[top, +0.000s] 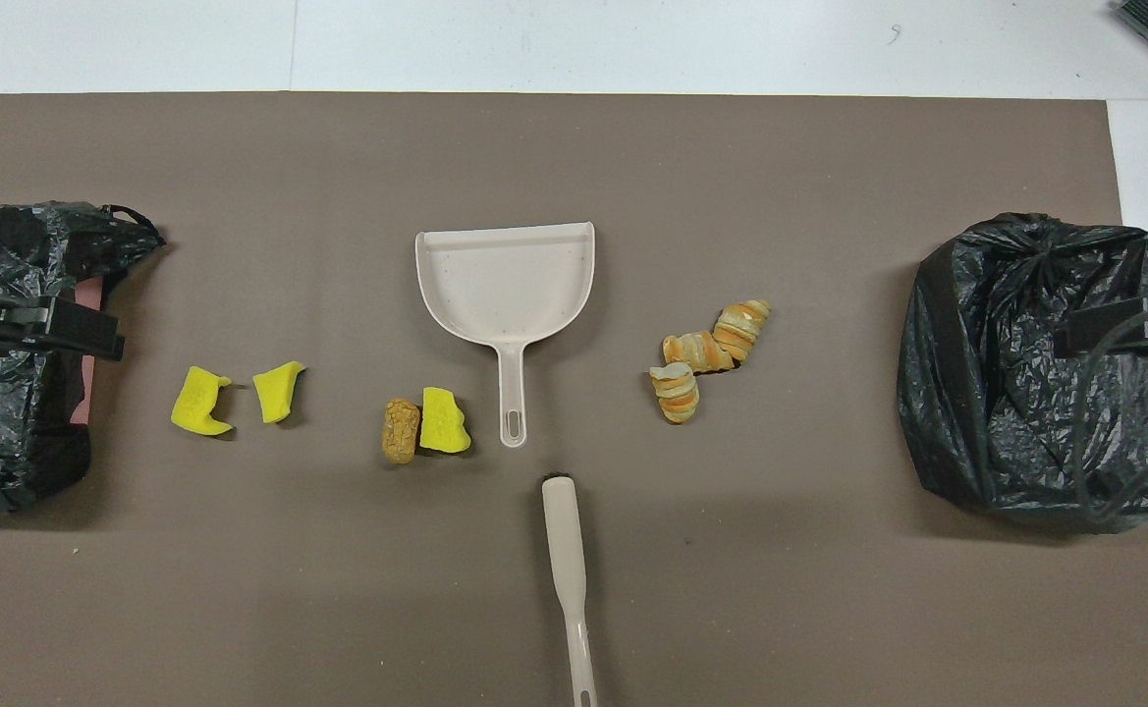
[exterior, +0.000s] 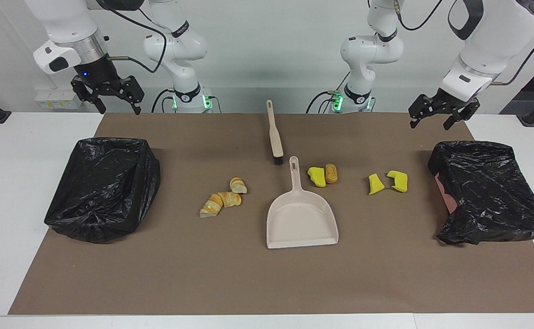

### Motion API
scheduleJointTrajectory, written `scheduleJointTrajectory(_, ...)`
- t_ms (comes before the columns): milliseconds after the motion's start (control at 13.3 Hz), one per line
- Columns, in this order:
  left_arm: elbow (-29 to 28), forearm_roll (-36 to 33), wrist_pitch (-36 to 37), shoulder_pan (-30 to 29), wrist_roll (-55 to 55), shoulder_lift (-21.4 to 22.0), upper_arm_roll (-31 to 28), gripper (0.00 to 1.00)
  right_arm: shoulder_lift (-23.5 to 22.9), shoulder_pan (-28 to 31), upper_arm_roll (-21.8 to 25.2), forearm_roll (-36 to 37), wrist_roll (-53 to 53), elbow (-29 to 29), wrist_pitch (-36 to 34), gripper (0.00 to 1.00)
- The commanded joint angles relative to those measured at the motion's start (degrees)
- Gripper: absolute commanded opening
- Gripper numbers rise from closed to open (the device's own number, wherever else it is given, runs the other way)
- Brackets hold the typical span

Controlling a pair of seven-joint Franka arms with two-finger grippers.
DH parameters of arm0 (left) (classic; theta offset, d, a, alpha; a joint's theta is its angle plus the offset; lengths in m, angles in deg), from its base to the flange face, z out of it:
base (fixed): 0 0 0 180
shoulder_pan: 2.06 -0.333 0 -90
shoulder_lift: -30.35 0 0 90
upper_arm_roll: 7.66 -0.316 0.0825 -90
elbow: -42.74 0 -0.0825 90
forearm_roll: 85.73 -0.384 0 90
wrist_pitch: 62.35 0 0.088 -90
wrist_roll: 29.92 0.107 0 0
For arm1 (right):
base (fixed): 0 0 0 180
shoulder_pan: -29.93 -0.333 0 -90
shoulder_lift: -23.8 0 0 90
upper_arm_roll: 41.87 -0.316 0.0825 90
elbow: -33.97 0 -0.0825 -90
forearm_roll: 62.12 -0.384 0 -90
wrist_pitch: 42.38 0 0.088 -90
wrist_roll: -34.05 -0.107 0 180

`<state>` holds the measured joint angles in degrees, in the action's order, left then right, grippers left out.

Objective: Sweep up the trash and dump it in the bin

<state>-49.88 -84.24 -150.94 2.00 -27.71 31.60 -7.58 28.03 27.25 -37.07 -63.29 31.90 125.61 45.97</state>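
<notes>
Now we are hovering both grippers, left gripper (exterior: 436, 117) and right gripper (exterior: 109, 98), fingers spread and empty; the brush (exterior: 275, 137) is lying between them, handle pointing toward the robots.

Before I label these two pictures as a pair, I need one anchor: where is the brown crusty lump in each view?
Facing view: the brown crusty lump lies just right of centre, touching a yellow wedge.
Overhead view: the lump lies left of centre, beside that wedge.
Shared landmark: the dustpan's handle, beside the wedge in both views.
</notes>
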Motion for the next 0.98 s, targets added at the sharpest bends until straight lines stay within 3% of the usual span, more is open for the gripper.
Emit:
scheduleJointTrajectory(0, -2.6, 0.4, -0.3, -0.1, 0.2, 2.2, 0.0, 1.0, 1.2, 0.6, -0.1, 0.0, 1.2, 1.4, 0.4, 1.0)
scheduleJointTrajectory(450, -6.5, 0.6, -2.2, 2.1, -1.0, 2.5, 0.4, 1.0, 1.6, 1.0, 0.4, 0.6, 1.4, 2.1, 0.4, 1.0)
scheduleJointTrajectory(901, -18.5, 1.0, -12.1, 10.9, -8.7, 5.6, 0.5, 1.0, 1.7, 1.5, 0.4, 0.9, 1.0, 2.6, 0.8, 1.0)
